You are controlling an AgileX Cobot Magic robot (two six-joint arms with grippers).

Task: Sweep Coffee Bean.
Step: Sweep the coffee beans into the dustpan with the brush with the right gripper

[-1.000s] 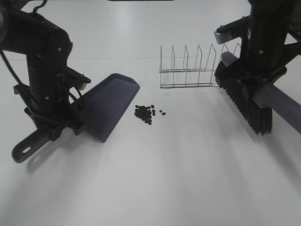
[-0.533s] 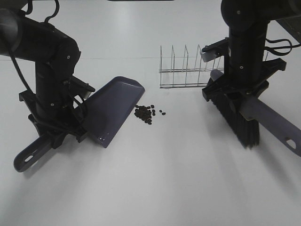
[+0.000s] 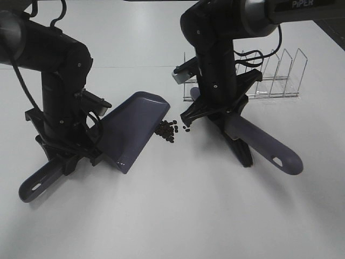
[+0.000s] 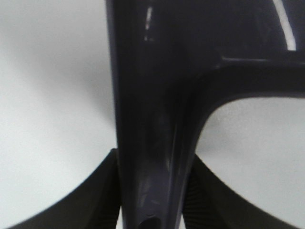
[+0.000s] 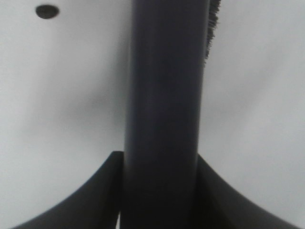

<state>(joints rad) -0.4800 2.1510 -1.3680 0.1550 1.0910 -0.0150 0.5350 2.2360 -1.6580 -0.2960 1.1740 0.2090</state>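
Note:
A cluster of dark coffee beans [image 3: 167, 130] lies on the white table just off the open lip of the purple dustpan [image 3: 132, 129]. My left gripper [image 3: 70, 154] is shut on the dustpan's handle [image 4: 150, 143], with the pan tilted, lip down on the table. My right gripper [image 3: 215, 110] is shut on the purple brush handle [image 3: 261, 144], also seen close up in the right wrist view [image 5: 164, 109]. The brush's black bristles [image 3: 241, 151] are still above the table, right of the beans. One stray bean [image 5: 47, 11] shows in the right wrist view.
A wire dish rack [image 3: 269, 75] stands behind my right arm at the back right. The dustpan's handle end [image 3: 35, 186] sticks out toward the front left. The white table [image 3: 178, 216] stretches open toward the front.
My right arm has swung left with the brush, from the right edge to just right of the beans. The dustpan has shifted slightly toward the front. The beans have stayed put.

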